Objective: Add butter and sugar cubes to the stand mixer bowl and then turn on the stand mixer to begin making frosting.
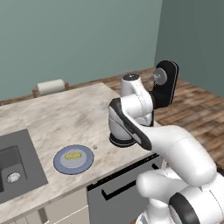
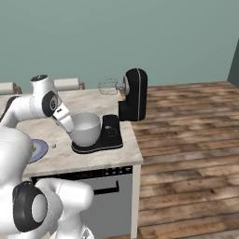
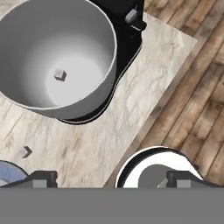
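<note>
Flat teal-grey walls (image 1: 78, 39) are enclosing the room, meeting at a corner on the right of the left base view. Brown wooden floorboards (image 2: 186, 154) are stretching beyond a marbled beige counter (image 1: 65, 118). A dark grey sink (image 1: 17, 168) is sitting recessed in it, and a grey dishwasher front (image 1: 118, 192) is facing outward below.

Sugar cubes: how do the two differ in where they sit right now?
One sugar cube lies inside the stand mixer bowl, on its pale bottom; the other sugar cube lies outside it on the counter, between the bowl and the blue-grey plate. The first is walled in by the bowl; the second sits in the open with nothing touching it. Both are tiny whitish-grey cubes, alike in size.
</note>
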Motion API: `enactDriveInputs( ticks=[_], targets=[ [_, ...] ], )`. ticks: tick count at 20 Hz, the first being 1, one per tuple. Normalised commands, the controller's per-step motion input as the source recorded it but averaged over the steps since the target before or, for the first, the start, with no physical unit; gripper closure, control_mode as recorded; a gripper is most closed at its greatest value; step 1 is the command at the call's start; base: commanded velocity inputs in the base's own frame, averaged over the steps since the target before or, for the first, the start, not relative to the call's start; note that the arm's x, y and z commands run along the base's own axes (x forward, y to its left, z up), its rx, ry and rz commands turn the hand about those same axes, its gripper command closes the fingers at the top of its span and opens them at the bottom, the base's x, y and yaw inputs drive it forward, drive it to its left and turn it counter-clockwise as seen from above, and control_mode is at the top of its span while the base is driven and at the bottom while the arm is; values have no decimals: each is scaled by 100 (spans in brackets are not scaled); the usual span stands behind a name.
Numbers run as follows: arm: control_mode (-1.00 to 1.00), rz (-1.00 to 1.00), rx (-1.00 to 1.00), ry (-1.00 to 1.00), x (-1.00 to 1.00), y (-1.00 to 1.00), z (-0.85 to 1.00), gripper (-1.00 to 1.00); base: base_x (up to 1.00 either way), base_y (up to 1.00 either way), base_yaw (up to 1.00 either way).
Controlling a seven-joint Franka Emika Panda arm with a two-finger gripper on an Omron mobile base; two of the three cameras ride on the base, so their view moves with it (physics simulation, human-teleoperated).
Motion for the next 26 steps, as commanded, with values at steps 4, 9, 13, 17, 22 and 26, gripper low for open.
enactDriveInputs(
  ticks=[4,9,13,17,22,26],
  targets=[
    [-100,6,3,0,-48,13,1,-100,0,0,0],
    [-100,0,5,1,-19,23,0,-100,0,0,0],
    [-100,-1,5,0,0,38,0,-100,0,0,0],
    [-100,-6,2,3,1,53,-3,-100,0,0,0],
    [-100,-7,0,6,0,58,-5,-100,0,0,0],
    [-100,-12,0,1,0,48,-9,-100,0,0,0]
  ],
)
